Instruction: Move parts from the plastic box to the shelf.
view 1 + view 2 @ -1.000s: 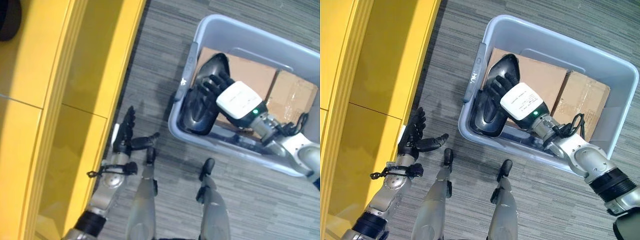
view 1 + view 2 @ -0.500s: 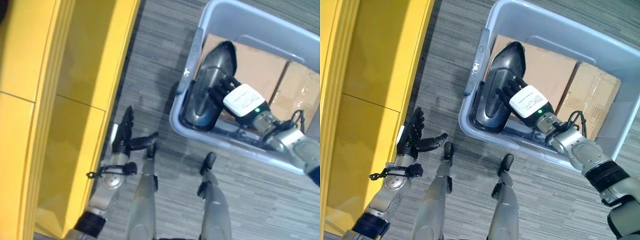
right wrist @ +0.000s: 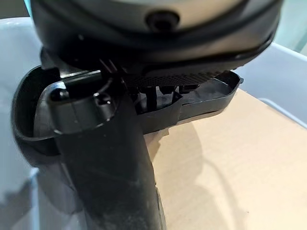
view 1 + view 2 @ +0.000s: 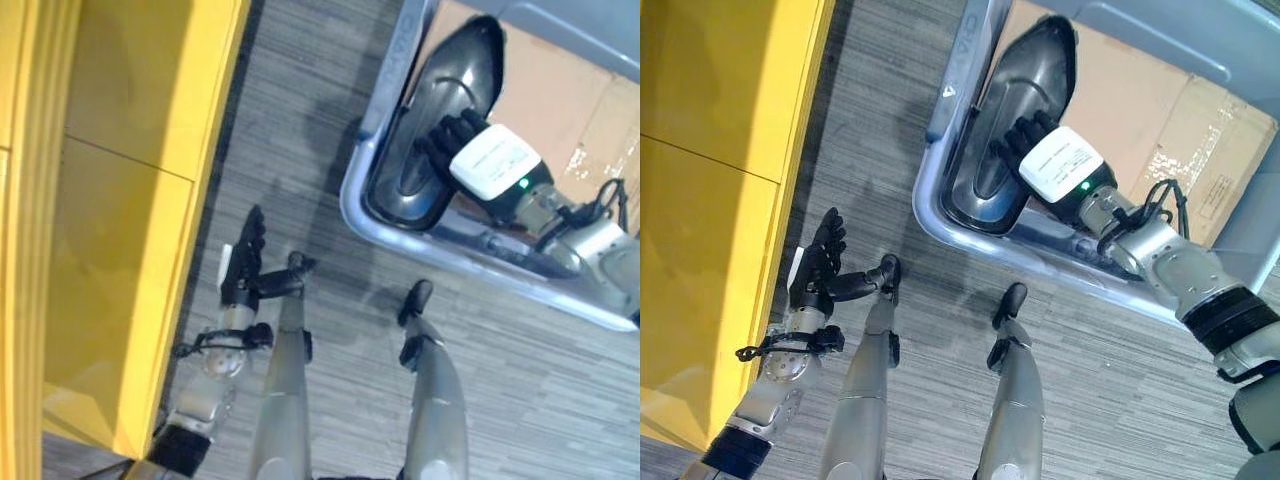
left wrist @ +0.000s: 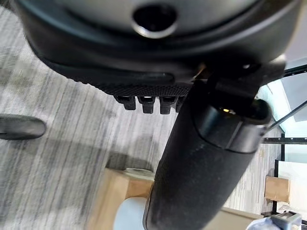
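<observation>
Grey striped carpet covers the floor, with a yellow shelf unit along the robot's left side and a pale grey plastic box at its right front. Inside the box lie flat brown cardboard cartons, and on top of them, against the box's near-left wall, a long black moulded part — hollow side up, one end pointed, the other rounded.

Right hand: reached into the box, fingers open and reaching over the rim of the black part and into its hollow; the right wrist view shows the part lying directly under the fingers, not yet held, above the cardboard. The part is within the box outline and partly over its left wall.

Left hand: low beside the shelf's front edge, fingers straight and spread, thumb out to the side — holding nothing.
</observation>
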Controlling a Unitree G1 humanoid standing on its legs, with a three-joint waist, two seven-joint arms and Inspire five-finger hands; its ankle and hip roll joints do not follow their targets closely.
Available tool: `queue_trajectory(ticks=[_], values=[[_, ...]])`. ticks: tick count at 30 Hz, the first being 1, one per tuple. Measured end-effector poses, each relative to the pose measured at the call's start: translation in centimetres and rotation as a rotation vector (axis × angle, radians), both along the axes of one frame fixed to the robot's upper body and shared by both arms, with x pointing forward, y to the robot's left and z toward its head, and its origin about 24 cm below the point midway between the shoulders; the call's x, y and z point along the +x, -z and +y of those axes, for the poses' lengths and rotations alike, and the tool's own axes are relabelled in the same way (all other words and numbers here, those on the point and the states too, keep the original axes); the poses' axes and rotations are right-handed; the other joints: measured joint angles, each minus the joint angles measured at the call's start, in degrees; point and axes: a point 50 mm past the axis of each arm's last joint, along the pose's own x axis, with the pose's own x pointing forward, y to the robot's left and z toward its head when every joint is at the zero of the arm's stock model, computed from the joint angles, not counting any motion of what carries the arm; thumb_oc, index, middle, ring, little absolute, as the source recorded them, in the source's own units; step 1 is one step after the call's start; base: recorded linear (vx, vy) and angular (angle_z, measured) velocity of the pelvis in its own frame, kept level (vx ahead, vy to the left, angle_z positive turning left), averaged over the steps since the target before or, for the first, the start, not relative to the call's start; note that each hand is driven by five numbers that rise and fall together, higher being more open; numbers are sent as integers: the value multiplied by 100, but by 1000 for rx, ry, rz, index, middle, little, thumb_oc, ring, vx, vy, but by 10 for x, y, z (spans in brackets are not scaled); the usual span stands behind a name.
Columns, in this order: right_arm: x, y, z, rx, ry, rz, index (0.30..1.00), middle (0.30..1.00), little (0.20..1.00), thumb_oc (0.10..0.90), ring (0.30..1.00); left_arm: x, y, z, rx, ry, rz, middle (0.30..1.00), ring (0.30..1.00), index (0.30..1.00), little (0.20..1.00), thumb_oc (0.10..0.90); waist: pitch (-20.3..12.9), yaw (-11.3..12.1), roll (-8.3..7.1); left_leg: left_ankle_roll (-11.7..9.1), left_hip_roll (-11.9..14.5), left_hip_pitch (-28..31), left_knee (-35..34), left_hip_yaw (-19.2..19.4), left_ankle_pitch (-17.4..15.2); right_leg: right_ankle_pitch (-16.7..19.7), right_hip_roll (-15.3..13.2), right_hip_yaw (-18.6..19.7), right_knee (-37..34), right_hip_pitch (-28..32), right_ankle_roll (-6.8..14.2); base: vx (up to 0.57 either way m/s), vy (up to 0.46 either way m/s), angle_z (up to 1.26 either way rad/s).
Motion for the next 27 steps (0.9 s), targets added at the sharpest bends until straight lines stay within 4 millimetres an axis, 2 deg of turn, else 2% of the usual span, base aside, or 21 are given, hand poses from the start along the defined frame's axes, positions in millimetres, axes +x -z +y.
queue_trajectory(ticks=[2,6,13,15,17,19,21,22,23,24,27], values=[[4,4,2,3,4,4,300,300,300,400,300,-1,2,1,-1,-5,6,1000,1000,1000,1000,900,-6,2,2,0,9,14,-81,-12,-1,-1,7,7,27,-28,-2,7,1,2],[8,-1,1,13,7,-35,300,300,300,400,300,-1,1,-1,-5,0,3,1000,1000,1000,1000,900,-44,24,7,-1,43,30,-168,-1,-1,0,25,10,32,-46,-2,2,4,2],[11,18,-13,17,80,-4,300,300,300,400,300,-3,5,-6,-7,15,16,1000,1000,1000,1000,900,-482,219,142,0,34,48,-357,53,-1,16,18,11,-37,-56,-25,6,13,6],[15,23,-15,44,109,1,300,300,300,400,300,-2,5,-9,-18,17,15,1000,1000,1000,1000,900,-525,324,148,28,31,167,-373,93,20,20,4,22,-44,46,-28,0,0,0],[16,27,-17,43,131,20,300,300,300,400,300,-3,6,-10,-22,22,16,1000,1000,1000,1000,900,-535,325,146,38,28,221,-373,90,27,20,6,13,-42,118,-28,4,1,4],[12,39,-24,63,152,54,300,300,300,400,300,-4,8,-14,-30,29,23,1000,1000,1000,1000,900,-535,343,147,215,33,332,-374,97,164,-6,8,-20,-50,278,0,0,6,8],[6,58,-22,46,132,121,300,300,300,400,300,-4,8,-16,-35,37,26,1000,1000,1000,1000,900,-536,294,142,215,-19,460,-378,140,329,-39,-20,-23,-69,444,21,-4,8,6],[4,61,-22,49,129,130,300,300,300,400,300,-2,8,-16,-33,37,24,1000,1000,1000,1000,900,-526,257,129,121,-42,524,-385,148,400,14,-39,-54,-121,565,90,3,6,11],[2,65,-24,56,138,141,300,300,300,400,300,-2,8,-16,-31,36,26,1000,1000,1000,1000,900,-517,251,116,132,-57,627,-402,144,392,21,-57,-105,-192,707,102,-8,7,18],[-3,77,-32,53,169,179,300,300,300,400,300,-2,8,-15,-30,32,26,1000,1000,1000,1000,900,-506,249,94,180,-95,948,-487,143,357,23,-74,-174,-382,1095,129,8,2,13],[-9,86,-39,65,190,203,300,300,300,400,300,0,5,-9,-29,13,14,1000,1000,1000,1000,900,-489,252,74,233,-128,1241,-510,159,315,67,-77,-269,-603,1504,200,1,7,6]])
